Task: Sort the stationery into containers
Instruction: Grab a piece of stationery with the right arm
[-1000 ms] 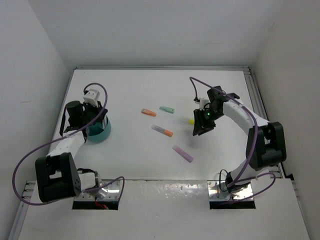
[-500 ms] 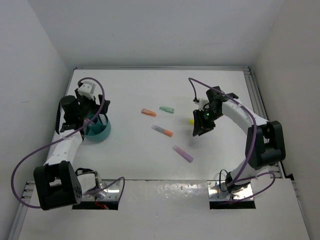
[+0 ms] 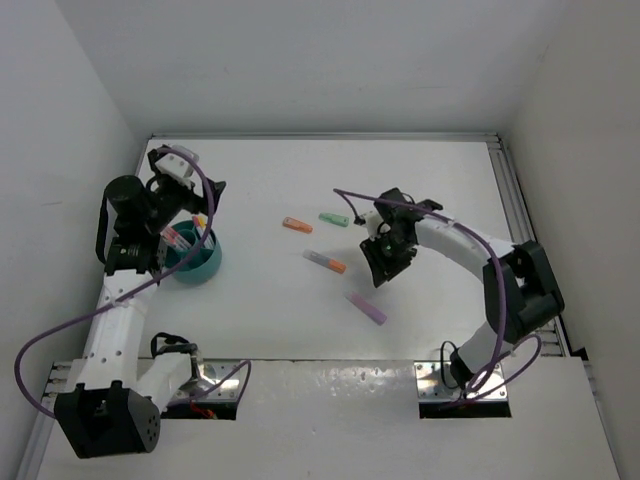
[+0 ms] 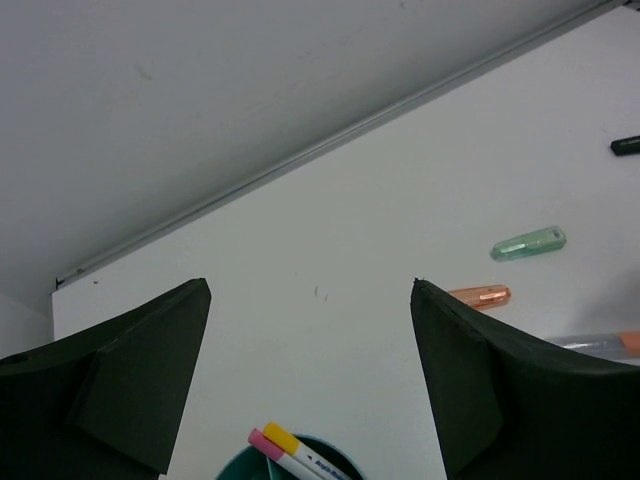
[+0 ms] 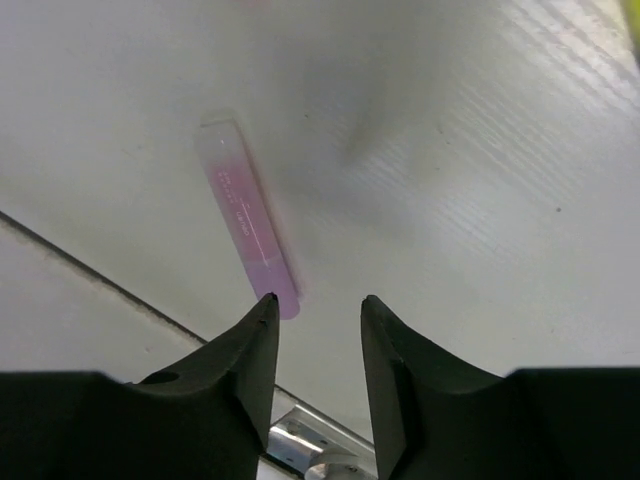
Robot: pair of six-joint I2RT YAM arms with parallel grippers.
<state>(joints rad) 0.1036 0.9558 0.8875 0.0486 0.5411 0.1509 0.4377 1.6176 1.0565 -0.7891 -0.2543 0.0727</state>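
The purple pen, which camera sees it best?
The right wrist camera: the purple pen looks big and close there, lying flat. The top camera shows it whole but small. The left wrist camera doesn't show it.

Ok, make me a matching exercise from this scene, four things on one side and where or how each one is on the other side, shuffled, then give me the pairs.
Things:
1. mint green marker
2. purple highlighter
3. pink-capped pen
4. left gripper

Places or states:
A. open and empty, over the teal bowl
B. lying flat near the right gripper
C. standing in the teal bowl
D. lying right beside the orange marker

Pairs: 1-D, 2-B, 3-C, 4-A
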